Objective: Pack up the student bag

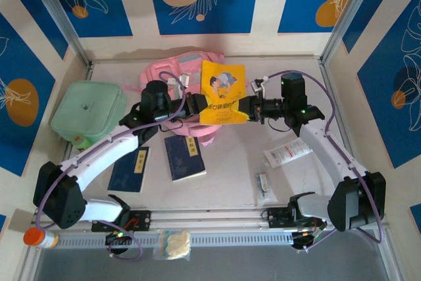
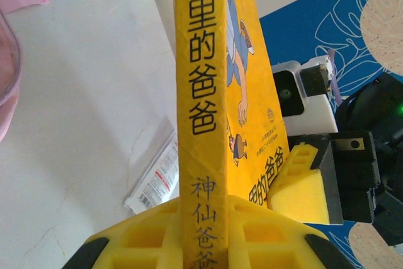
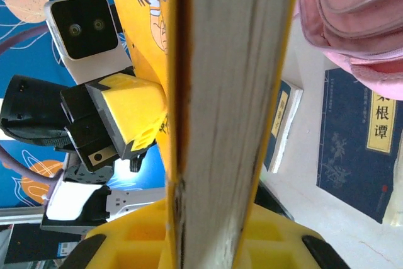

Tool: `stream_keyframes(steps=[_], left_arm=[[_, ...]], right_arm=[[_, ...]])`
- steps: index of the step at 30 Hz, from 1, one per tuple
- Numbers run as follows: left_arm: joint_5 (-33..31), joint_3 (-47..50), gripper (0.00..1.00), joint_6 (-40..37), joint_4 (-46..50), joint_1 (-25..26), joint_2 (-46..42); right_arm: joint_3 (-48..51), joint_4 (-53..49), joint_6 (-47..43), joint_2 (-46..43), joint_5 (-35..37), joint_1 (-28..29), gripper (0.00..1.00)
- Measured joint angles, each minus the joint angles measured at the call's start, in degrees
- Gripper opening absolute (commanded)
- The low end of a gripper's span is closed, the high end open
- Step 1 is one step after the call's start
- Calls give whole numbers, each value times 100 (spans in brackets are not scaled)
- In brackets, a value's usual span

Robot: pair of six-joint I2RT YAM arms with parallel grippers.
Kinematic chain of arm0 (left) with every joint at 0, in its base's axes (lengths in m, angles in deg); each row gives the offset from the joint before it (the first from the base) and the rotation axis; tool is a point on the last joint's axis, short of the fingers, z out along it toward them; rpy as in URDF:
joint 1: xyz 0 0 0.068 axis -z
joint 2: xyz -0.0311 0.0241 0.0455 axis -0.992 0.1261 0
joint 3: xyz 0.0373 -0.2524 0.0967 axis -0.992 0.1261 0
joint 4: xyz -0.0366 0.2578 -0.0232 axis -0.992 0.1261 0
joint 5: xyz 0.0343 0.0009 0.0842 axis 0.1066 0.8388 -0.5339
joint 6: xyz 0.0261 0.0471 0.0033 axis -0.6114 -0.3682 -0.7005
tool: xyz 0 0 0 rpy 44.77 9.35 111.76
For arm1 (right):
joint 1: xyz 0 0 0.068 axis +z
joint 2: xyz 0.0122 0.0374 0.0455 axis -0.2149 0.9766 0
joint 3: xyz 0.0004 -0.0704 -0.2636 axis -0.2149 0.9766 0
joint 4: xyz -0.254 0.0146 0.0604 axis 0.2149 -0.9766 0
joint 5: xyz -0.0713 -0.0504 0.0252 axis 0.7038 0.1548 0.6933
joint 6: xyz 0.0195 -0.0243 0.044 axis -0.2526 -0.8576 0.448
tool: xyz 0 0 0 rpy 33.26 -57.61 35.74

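The left jaws pinch the spine of a yellow book (image 1: 222, 90). The right jaws pinch its page edge from the opposite side, yellow pads (image 2: 296, 184) flat on the cover. The book is lifted off the counter (image 1: 230, 182), its cover facing up in the top view. The left arm (image 1: 99, 156) arcs from its base at 7 o'clock, wrist pointing to 3 o'clock. The right arm (image 1: 329, 143) bends in from 5 o'clock, wrist pointing to 9 o'clock.

The bag (image 1: 164, 70) lies at 12 o'clock on the counter beneath the book. It is pink and rumpled with grey-silver trim, and the left wrist and the book partly cover it.

Two dark blue books (image 1: 184, 156) lie at 7 o'clock of the bag, and a mint case (image 1: 89, 113) sits at 9 o'clock.
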State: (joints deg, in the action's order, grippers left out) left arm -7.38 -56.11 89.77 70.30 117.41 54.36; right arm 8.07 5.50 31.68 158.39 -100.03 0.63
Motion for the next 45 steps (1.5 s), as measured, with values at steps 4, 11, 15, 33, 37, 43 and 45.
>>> stream_keyframes(steps=[4,11,15,33,37,43,45], left_arm=[[-205,-81,35,-557,514,-2,-26],[-973,-1091,48,-2684,2229,-2,149],[-1552,-1569,53,-4002,2855,-2,697],[-2398,-3412,57,-7071,4081,-31,3526],[-2352,-4079,58,-7250,4446,-59,4157],[-2583,-4533,52,-7302,4747,-74,4756],[-2688,-4599,49,-7305,4743,-79,4854]], right_arm=[[-199,-518,-315,66,96,-79,0],[-444,-1613,-1019,68,640,-573,0],[-472,-2103,-1344,63,977,-863,0],[-348,-2566,-1700,52,1440,-1703,0],[-267,-2559,-1703,46,1443,-1790,0],[-133,-2492,-1698,39,1353,-1801,0],[-107,-2470,-1698,42,1349,-1801,0]])
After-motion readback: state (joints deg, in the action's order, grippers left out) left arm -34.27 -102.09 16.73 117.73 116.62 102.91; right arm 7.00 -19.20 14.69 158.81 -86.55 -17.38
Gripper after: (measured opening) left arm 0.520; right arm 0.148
